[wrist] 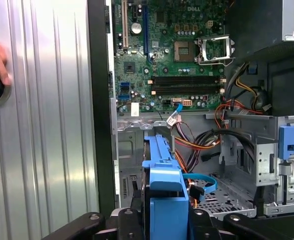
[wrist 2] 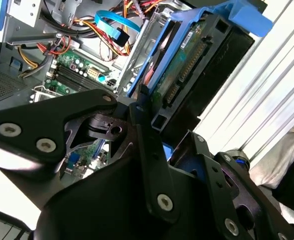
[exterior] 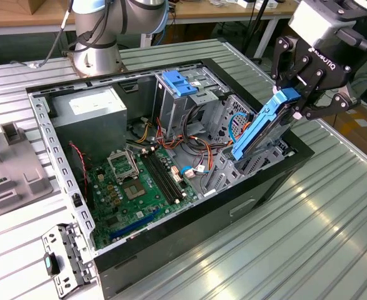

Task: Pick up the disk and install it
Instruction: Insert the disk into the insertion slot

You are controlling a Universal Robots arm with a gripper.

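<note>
Black hand [exterior: 297, 106] clamps tilted disk [exterior: 259, 130] at case [exterior: 189, 220] edge.

Ribbed metal table [exterior: 308, 237], open computer case [exterior: 189, 240], grey panel [exterior: 17, 187] beside it

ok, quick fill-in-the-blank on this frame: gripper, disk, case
1. The gripper is shut on the ____.
2. The disk sits in a ____ plastic carrier.
3. The disk is held ____, not level, at the open case.
4. The case's motherboard is ____ in colour.

Missing words: disk; blue; tilted; green.
</note>
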